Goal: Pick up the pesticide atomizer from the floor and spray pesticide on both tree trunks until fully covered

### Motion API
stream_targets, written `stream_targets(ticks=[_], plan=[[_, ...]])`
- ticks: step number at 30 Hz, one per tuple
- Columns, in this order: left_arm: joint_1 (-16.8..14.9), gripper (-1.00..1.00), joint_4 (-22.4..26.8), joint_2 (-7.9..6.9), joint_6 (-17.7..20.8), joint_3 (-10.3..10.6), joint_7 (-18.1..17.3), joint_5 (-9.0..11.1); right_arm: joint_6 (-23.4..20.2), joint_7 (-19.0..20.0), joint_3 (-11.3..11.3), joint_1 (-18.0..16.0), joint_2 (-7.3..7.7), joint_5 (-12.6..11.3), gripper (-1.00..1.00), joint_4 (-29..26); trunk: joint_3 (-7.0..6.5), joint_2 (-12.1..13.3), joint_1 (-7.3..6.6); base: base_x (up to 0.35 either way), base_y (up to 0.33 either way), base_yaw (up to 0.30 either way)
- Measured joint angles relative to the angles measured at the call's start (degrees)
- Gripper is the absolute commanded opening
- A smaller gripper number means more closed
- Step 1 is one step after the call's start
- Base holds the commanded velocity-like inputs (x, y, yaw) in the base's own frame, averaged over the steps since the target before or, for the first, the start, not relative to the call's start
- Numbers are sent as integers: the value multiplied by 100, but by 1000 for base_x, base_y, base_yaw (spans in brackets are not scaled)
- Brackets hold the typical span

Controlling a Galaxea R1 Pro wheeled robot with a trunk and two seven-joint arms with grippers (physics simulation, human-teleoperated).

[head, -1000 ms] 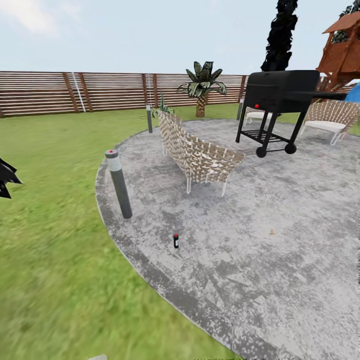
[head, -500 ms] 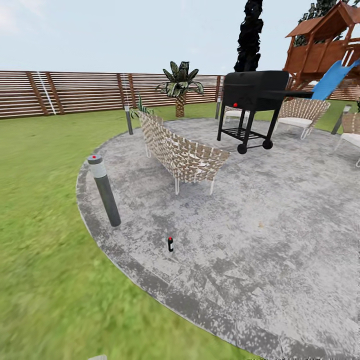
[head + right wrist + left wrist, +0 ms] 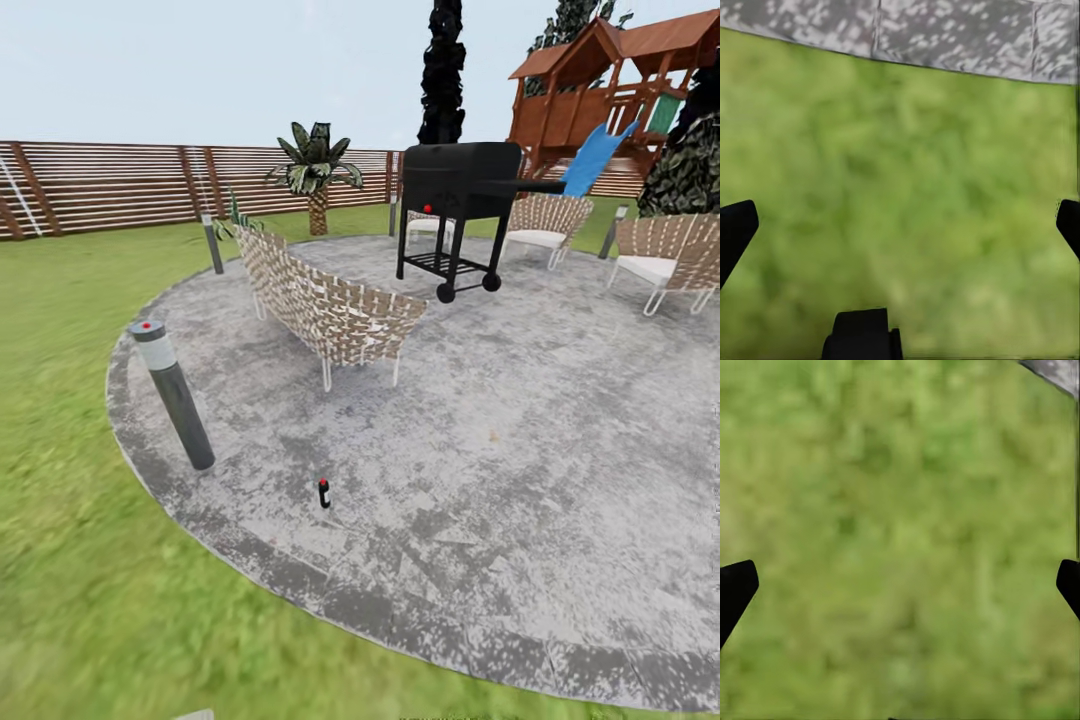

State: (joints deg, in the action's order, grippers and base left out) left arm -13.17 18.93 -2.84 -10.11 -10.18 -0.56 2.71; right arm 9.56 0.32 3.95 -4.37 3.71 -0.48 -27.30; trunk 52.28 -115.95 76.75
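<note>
Pesticide atomizer (image 3: 324, 493) stands upright on paving (image 3: 520, 420) (near bollard (image 3: 172, 393)).

flat, even daylight with no clear source; the pale sky (image 3: 150, 70) glows softly across the top of the frame. objects cast almost no shadows on the paving (image 3: 520, 440). grass (image 3: 60, 560) at lower left smears into blur, and both wrist views show soft, unfocused green.

Round grey paving (image 3: 520, 450) on lawn (image 3: 60, 350), bearing small atomizer (image 3: 324, 493), wicker chairs (image 3: 325, 310), grill (image 3: 455, 215).
</note>
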Motion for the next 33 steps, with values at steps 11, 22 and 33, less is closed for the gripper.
stream_targets(ticks=[11, 22, 33], plan=[[1, 100, 2, 3, 0, -7, 0, -7, 0, 0, 0, -1, 0, -7, 100, -39, 2, 0, 0, 0, 7, -89], [2, 100, 3, -5, 1, 0, 0, -15, 4, -7, -10, -1, 2, 13, 100, -42, 7, 0, -3, 182, 72, 0], [1, 100, 2, -6, 1, -3, 0, -16, 1, -7, -11, 0, 0, 8, 100, -42, 7, 0, -3, 309, 155, -42]])
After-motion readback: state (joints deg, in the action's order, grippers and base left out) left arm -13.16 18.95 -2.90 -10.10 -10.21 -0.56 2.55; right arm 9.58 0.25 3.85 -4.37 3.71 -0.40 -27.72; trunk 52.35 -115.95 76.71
